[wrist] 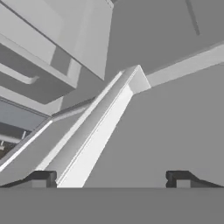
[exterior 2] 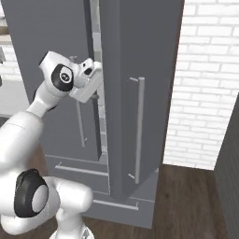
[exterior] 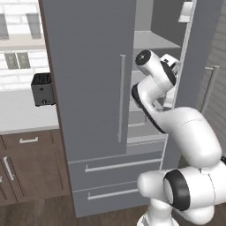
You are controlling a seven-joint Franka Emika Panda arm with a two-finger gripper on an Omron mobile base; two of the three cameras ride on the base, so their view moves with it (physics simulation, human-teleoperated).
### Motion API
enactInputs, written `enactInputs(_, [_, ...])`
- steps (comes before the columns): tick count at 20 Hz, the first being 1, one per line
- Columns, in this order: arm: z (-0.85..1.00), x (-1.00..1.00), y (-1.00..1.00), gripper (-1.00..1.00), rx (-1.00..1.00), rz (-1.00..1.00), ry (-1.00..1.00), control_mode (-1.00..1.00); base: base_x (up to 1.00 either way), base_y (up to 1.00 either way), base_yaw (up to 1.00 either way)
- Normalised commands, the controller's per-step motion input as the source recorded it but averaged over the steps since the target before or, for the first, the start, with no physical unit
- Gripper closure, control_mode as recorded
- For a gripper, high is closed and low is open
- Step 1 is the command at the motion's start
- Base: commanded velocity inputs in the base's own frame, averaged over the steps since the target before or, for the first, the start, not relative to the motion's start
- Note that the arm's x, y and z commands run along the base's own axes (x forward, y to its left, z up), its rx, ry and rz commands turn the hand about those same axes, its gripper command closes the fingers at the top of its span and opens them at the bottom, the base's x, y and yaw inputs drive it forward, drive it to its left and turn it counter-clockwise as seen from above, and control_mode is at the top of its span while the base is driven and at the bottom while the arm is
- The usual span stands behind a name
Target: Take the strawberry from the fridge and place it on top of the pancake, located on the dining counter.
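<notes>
Fridge (exterior: 88,88): tall grey unit filling the middle of the left base view. Its left door is shut, with a slim silver handle (exterior: 121,97) running vertically just right of centre. Its right door (exterior 2: 140,93) stands swung out; in the right base view it fills the centre, edge-on, with its own long handle (exterior 2: 138,130).
Interior: pale grey shelves (exterior: 150,42) show through the gap at 1 o'clock in the left base view. One shelf edge (wrist: 100,131) runs diagonally across the hand view from 7 o'clock toward centre.
Drawers: two lower drawers (exterior: 119,165) with horizontal silver pulls, at 6 o'clock in the left base view.
Arm: rises from 5 o'clock in the left base view, its wrist bent into the fridge opening beside the open door.
Jaws (wrist: 111,179): spread as wide as they go, one dark tip at each side of the hand view's lower edge, with nothing between them. They point at the inner face of the open right door.
Strawberry: cannot be made out on any shelf part that shows; its place cannot be told.
Toaster (exterior: 43,89): dark box on the pale counter (exterior: 22,114) at 9 o'clock in the left base view, just beside the fridge's left side.
Cabinets (exterior: 26,167): dark wood, under that counter, at 8 o'clock.
Wall (exterior 2: 210,84): white brick, at 3 o'clock in the right base view, beyond the open door.
Floor (exterior 2: 186,200): dark wood planks at 5 o'clock in the right base view.
</notes>
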Motion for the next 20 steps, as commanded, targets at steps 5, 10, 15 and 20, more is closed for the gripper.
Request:
enactInputs(5, [0.02,-0.69,-0.97,-1.00,0.00,-0.03,-0.03,-1.00,0.00,0.00,0.00])
enactInputs(10, [0.05,-0.30,-1.00,-1.00,0.04,-0.04,0.00,-1.00,0.00,0.00,0.00])
enactInputs(15, [0.01,-0.14,-1.00,-1.00,0.11,-0.04,0.00,-1.00,0.00,0.00,0.00])
enactInputs(20, [0.00,-0.18,-0.47,-1.00,0.10,0.02,-0.08,-1.00,0.00,0.00,0.00])
